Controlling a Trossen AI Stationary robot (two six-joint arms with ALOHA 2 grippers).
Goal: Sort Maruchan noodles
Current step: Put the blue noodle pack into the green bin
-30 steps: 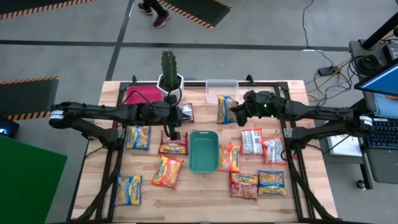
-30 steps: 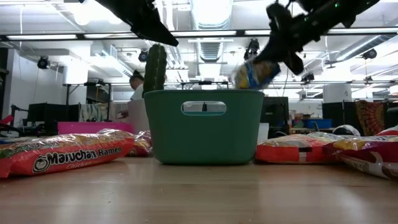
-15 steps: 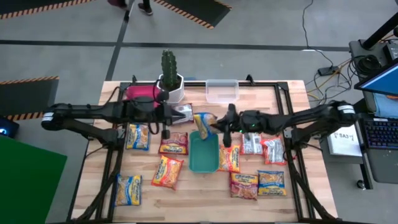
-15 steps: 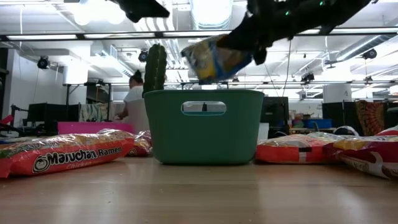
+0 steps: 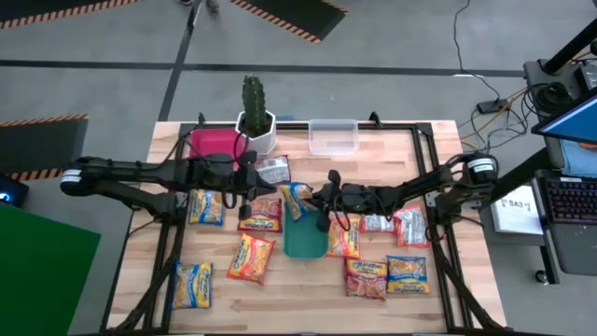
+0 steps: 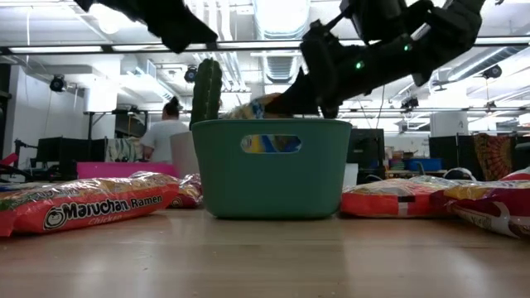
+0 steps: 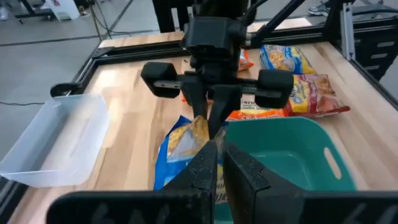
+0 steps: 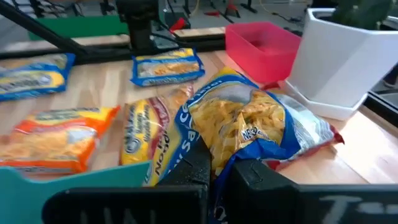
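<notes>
Yellow-blue noodle packet (image 5: 297,199) pinched in clenched right hand (image 5: 317,201), tilted over far rim of green bin (image 5: 305,241); lower end dipping inside, visible through bin's handle slot in low view. Left hand (image 5: 246,194) closed on nothing, hovering just beside, above orange-red packet (image 5: 260,215). Other noodle packets (image 5: 387,275) lying flat across wooden worktop (image 5: 401,149) on both sides of bin. Pink tray (image 5: 212,145), cactus (image 5: 253,98) in white pot and clear tray (image 5: 333,136) along far edge.
</notes>
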